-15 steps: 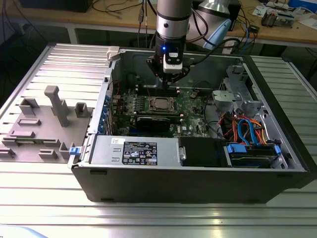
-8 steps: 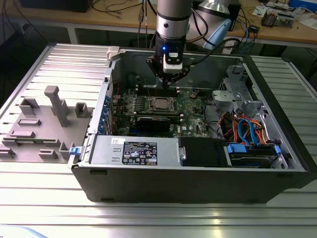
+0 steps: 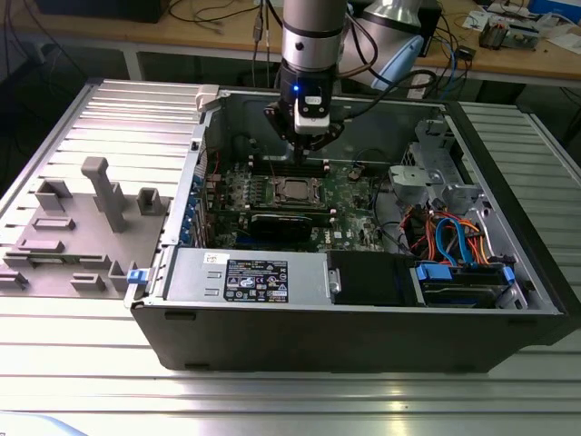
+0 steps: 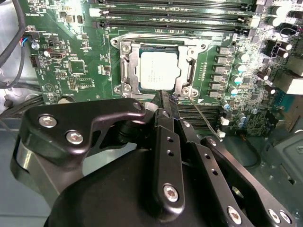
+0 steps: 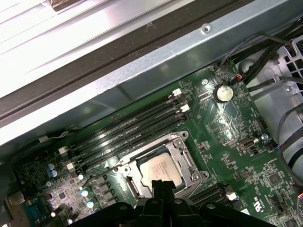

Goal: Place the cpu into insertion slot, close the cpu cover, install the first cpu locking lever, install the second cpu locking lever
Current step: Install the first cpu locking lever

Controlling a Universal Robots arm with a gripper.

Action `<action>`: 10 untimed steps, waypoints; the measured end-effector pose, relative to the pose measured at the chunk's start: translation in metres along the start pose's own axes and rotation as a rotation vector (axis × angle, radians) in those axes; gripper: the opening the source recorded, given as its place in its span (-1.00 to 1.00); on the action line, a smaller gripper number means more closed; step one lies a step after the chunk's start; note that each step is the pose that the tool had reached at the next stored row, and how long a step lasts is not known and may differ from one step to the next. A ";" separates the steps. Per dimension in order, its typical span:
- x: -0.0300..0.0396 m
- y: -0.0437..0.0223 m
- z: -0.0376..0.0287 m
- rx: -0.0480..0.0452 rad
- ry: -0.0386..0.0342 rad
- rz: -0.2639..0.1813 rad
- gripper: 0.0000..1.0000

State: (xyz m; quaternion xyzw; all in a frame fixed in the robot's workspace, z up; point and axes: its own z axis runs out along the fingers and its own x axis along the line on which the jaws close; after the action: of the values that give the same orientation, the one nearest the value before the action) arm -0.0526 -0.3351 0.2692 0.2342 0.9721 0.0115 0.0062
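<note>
The cpu lies flat in the insertion slot, its silver top showing through the window of the cpu cover, which rests down around it. A thin wire locking lever slants away from one socket corner over the memory slots. Another wire lever runs along the opposite side of the socket. My gripper is shut, its black fingertips together just above the socket edge near that corner, with nothing seen between them. In the exterior view the gripper hangs over the socket. The first wrist view shows the cpu beside the fingertips.
The open computer case stands on a ribbed metal table. Long black memory slots flank the socket. A coin battery sits on the board. Cable bundles and a drive bay fill the exterior view's right. A grey fixture block is outside the case.
</note>
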 end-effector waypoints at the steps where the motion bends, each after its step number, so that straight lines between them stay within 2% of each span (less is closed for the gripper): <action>1: 0.0001 -0.0001 0.0000 0.0000 0.0000 -0.001 -0.79; 5: 0.0005 -0.0003 0.0000 -0.0003 0.0010 -0.038 -0.79; 10: 0.0006 -0.0003 0.0001 -0.0012 0.0041 -0.163 -0.79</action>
State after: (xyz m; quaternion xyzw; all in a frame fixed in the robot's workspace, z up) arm -0.0533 -0.3351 0.2691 0.1540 0.9880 0.0120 0.0052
